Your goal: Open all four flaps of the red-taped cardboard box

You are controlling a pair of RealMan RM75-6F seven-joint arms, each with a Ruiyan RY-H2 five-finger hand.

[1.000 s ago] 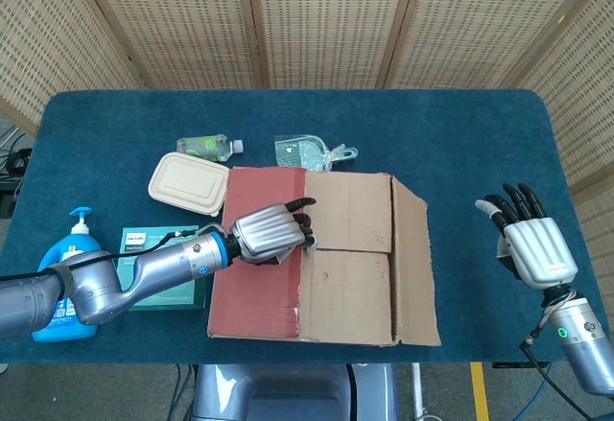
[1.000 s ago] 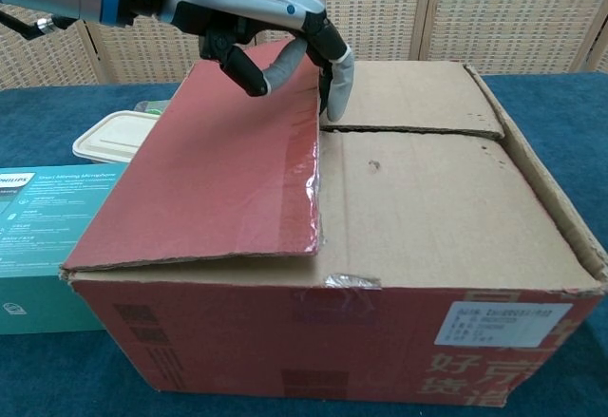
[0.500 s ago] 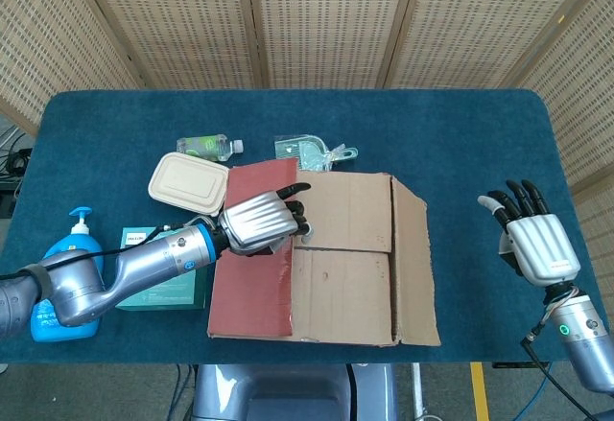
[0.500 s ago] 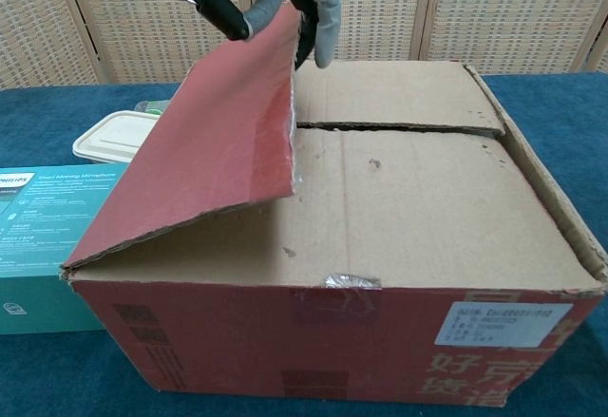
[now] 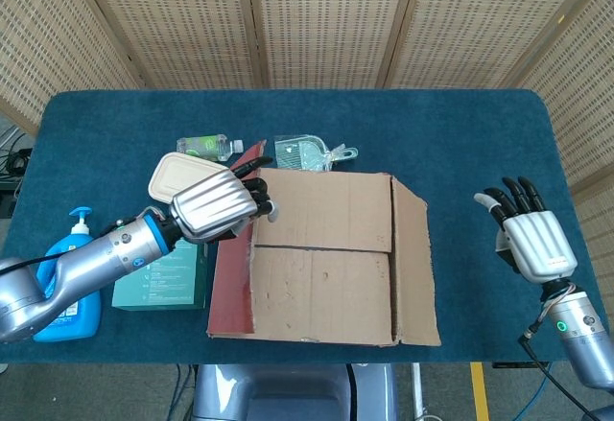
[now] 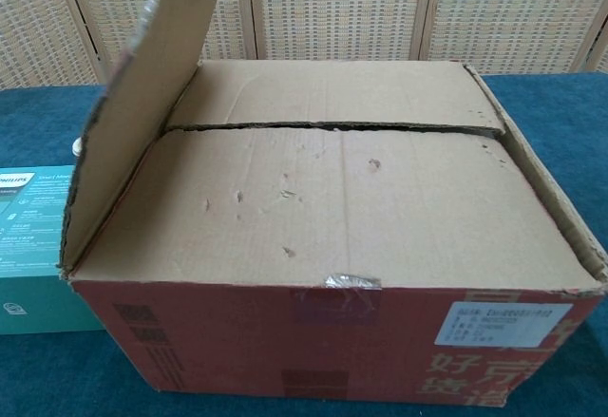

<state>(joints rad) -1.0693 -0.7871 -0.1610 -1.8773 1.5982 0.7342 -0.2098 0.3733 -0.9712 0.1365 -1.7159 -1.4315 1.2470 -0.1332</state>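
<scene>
Blue tabletop [image 5: 451, 133] | left hand [image 5: 219, 203] grips red flap [image 6: 133, 113], now swung upright: 1 of 4 opening | right hand [image 5: 532, 239] spread, empty

Left of the box [image 5: 321, 258], a raised flap [image 6: 133, 113], lunchbox [image 5: 177, 174], green carton [image 5: 163, 277] and soap bottle [image 5: 67, 277] crowd the table [image 5: 460, 143]. Bare cloth lies right of the box and along the far edge.

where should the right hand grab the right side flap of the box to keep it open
Likely the free edge of the right flap, approached from the box's right side where the right hand waits open. That flap slopes down along the cardboard box and its outer edge overhangs a little, so fingers could hook under and keep it folded outward. The left hand holds the left flap up.
</scene>
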